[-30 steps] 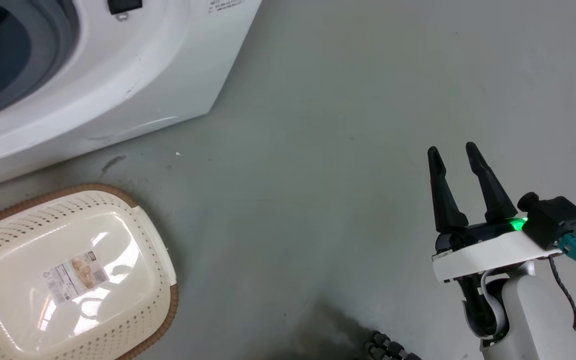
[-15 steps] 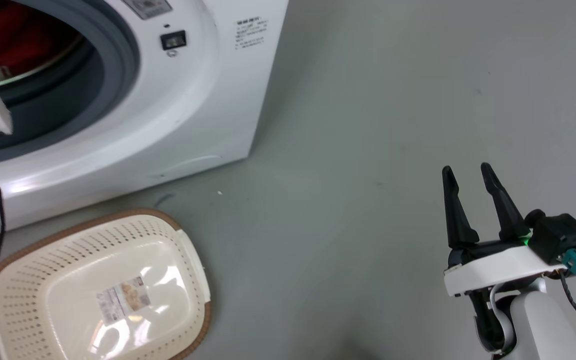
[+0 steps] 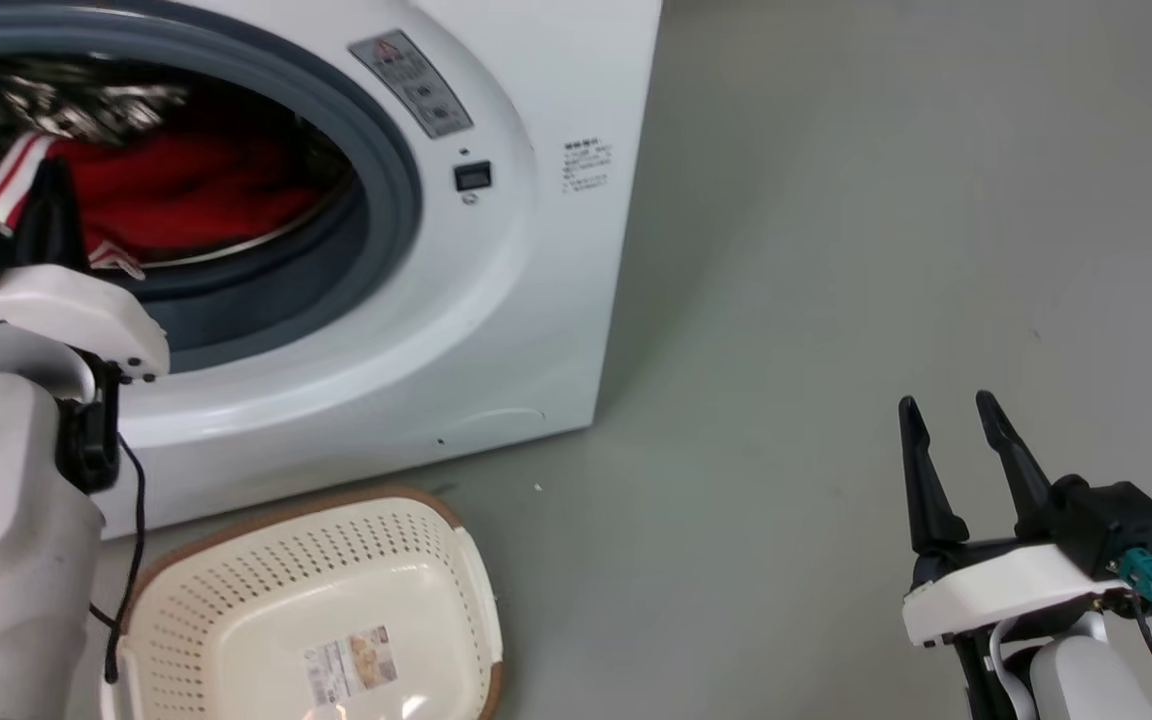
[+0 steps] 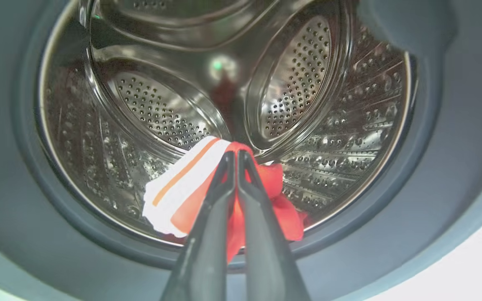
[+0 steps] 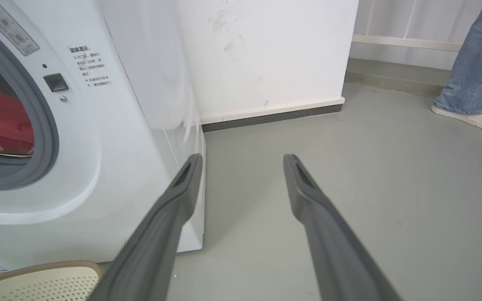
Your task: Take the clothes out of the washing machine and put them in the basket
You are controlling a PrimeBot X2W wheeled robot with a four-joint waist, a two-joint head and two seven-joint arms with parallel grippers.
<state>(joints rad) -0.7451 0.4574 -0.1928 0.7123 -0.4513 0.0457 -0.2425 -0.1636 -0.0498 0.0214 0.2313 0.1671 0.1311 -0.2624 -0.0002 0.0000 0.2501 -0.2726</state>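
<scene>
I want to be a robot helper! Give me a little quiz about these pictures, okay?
1. True or false: the basket sits on the floor in front of the washer.
2. What does the left tool pinch? A. the red clothes B. the basket's handle C. nothing
3. Fill in: the right tool is ___ and holds nothing.
Key: 1 true; 2 A; 3 open.
</scene>
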